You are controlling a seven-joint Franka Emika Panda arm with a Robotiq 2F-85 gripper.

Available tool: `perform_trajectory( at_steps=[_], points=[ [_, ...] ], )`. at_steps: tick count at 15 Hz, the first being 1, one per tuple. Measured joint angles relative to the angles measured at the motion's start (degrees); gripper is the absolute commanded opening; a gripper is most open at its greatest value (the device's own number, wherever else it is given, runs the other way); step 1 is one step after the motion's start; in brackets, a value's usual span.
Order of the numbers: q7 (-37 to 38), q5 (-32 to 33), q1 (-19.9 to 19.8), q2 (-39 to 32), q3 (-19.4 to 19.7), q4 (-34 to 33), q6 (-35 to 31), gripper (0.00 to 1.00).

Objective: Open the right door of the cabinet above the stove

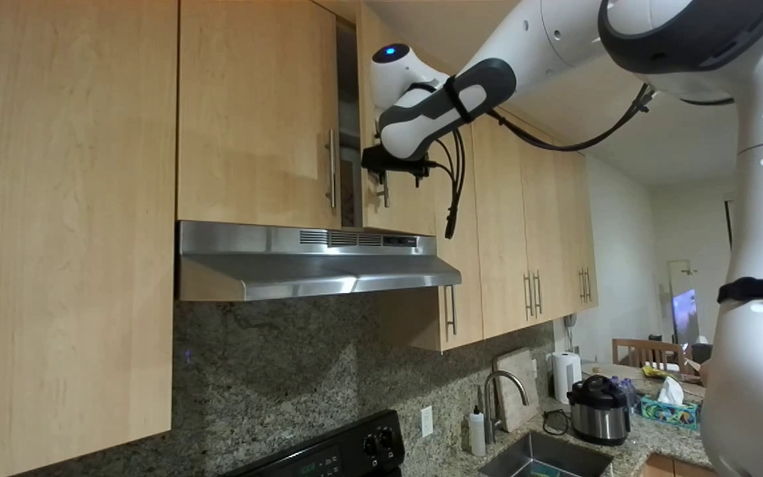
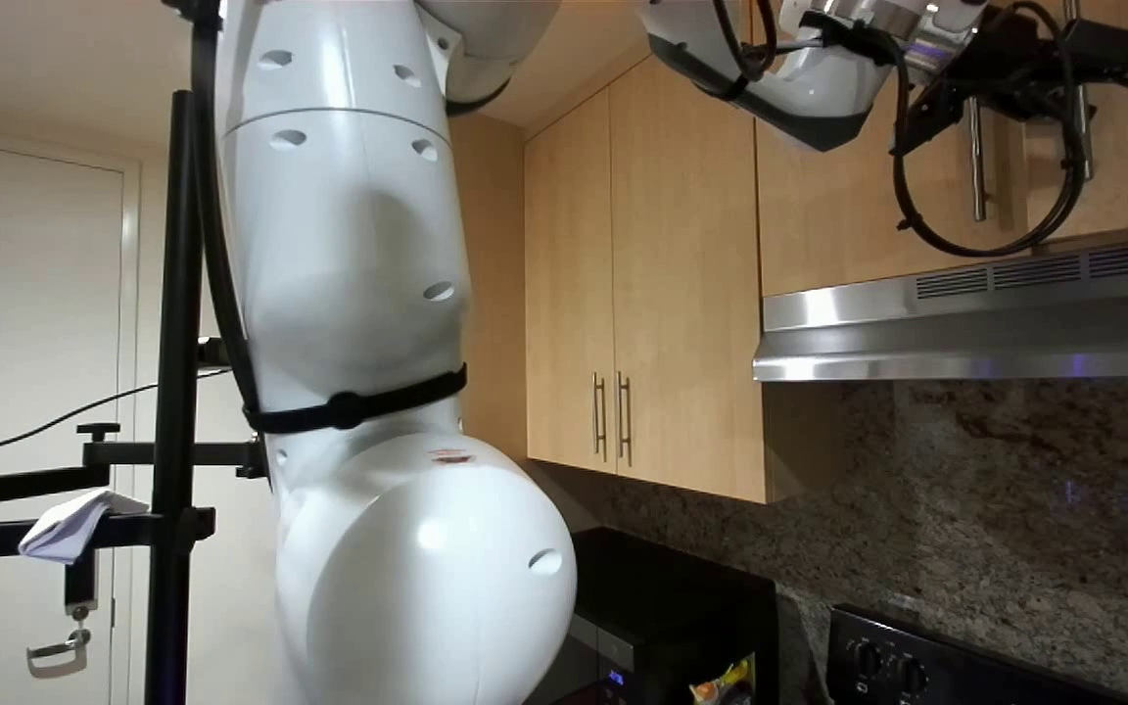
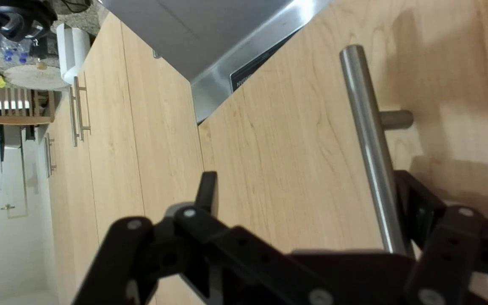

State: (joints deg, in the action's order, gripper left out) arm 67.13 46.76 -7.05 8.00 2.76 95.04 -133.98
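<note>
The right door [image 1: 408, 209] of the light-maple cabinet [image 1: 255, 112] stands ajar, with a narrow dark gap showing shelves beside the shut left door. Its slim metal bar handle [image 1: 385, 190] also shows in the wrist view [image 3: 369, 144]. My gripper [image 3: 305, 186] is open at the door's front. The handle lies between the spread fingers, close against the right finger in the wrist view; I cannot tell if they touch. The gripper also shows in an exterior view [image 1: 381, 173]. The black stove [image 1: 328, 457] is below; only its back panel shows.
A stainless range hood [image 1: 315, 265] sits directly under the cabinet. Longer maple cabinets [image 1: 501, 232] with bar handles continue beside the right door. The left door's handle [image 1: 332, 169] stands out close to the gap. Black cables [image 1: 457, 179] hang from the wrist.
</note>
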Motion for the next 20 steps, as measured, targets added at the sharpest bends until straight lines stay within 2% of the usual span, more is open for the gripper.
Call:
perform_trajectory(
  at_steps=[8,14,20],
  points=[
    [-0.78,-2.39,-0.05,2.48,1.06,2.27,-0.07,1.00],
    [-9.44,-11.25,-0.48,7.58,3.33,6.52,-0.60,1.00],
    [-17.70,-20.05,-2.86,13.21,4.68,11.16,-0.61,1.00]
  ],
)
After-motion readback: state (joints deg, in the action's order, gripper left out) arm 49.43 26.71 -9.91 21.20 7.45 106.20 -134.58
